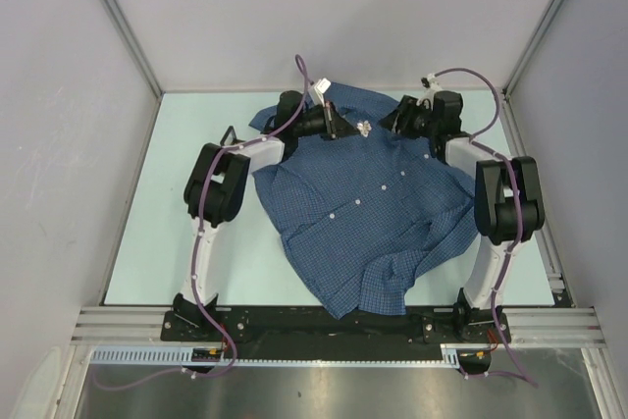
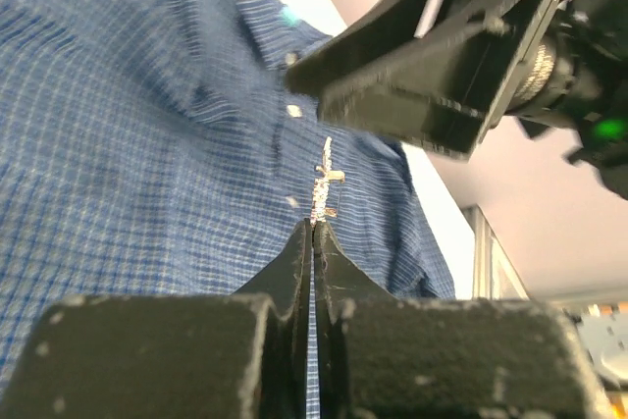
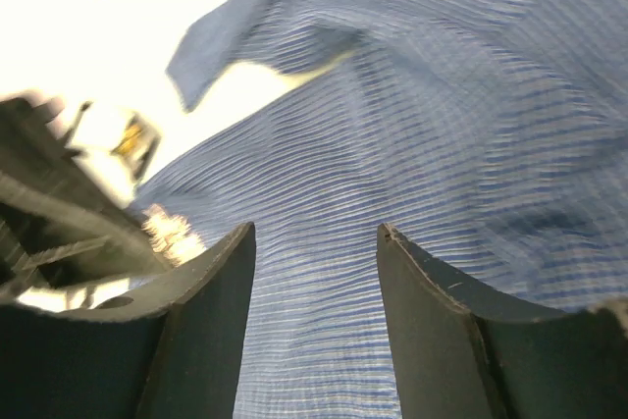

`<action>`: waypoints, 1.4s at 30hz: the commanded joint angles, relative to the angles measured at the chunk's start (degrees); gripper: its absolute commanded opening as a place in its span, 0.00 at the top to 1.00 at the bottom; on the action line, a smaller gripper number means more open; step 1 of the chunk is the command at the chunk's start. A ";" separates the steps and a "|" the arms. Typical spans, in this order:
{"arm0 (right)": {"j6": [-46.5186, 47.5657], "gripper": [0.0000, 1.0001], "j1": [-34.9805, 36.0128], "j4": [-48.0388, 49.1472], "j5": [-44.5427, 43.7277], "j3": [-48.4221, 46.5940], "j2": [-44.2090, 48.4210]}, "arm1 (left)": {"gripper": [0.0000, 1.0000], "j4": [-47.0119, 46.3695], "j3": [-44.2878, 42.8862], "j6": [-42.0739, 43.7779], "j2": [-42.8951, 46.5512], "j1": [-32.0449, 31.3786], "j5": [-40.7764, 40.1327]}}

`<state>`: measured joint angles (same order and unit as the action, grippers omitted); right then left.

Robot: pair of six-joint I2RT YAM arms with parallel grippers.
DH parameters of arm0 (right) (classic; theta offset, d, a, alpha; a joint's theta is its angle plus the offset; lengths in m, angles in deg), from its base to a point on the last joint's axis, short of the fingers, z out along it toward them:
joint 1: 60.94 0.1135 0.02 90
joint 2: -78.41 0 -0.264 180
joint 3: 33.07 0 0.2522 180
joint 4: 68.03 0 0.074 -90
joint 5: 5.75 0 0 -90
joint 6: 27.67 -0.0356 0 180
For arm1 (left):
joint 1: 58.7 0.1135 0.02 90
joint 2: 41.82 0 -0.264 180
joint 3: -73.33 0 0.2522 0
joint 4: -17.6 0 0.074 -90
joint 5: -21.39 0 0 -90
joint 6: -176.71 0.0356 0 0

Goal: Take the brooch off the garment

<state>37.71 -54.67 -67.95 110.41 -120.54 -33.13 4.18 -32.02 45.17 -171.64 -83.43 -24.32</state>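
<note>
The blue checked shirt [image 1: 373, 213] lies spread on the table, collar at the far side. The small silvery brooch [image 1: 364, 128] is off the shirt, held in the air by my left gripper. My left gripper [image 1: 349, 129] comes from the left. In the left wrist view it [image 2: 312, 228] is shut, with its tips holding the near end of the brooch [image 2: 323, 183]. My right gripper [image 1: 389, 125] is just right of the brooch. In the right wrist view it [image 3: 314, 237] is open over the shirt cloth [image 3: 412, 125], holding nothing, with the brooch [image 3: 169, 231] beside its left finger.
The pale green table top [image 1: 147, 223] shows on both sides of the shirt. Grey enclosure walls and metal posts [image 1: 118, 17] stand around it. The shirt's lower hem [image 1: 363, 306] reaches almost to the front rail by the arm bases.
</note>
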 commanded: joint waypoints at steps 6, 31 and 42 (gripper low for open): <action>-8.41 0.43 -1.69 29.73 25.70 11.30 1.77 | 1.00 -11.05 1.94 0.23 5.54 0.12 7.83; -12.82 0.51 0.68 42.05 27.72 14.21 1.59 | 1.00 -29.60 2.73 -17.52 0.79 1.53 11.87; -17.47 0.47 1.03 49.50 28.43 14.91 2.04 | 1.00 -25.38 2.21 -16.12 0.18 1.88 10.64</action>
<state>23.46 -54.02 -26.64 137.95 -105.72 -31.73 -20.76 -29.24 27.78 -171.16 -82.08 -13.92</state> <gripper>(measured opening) 0.534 0.005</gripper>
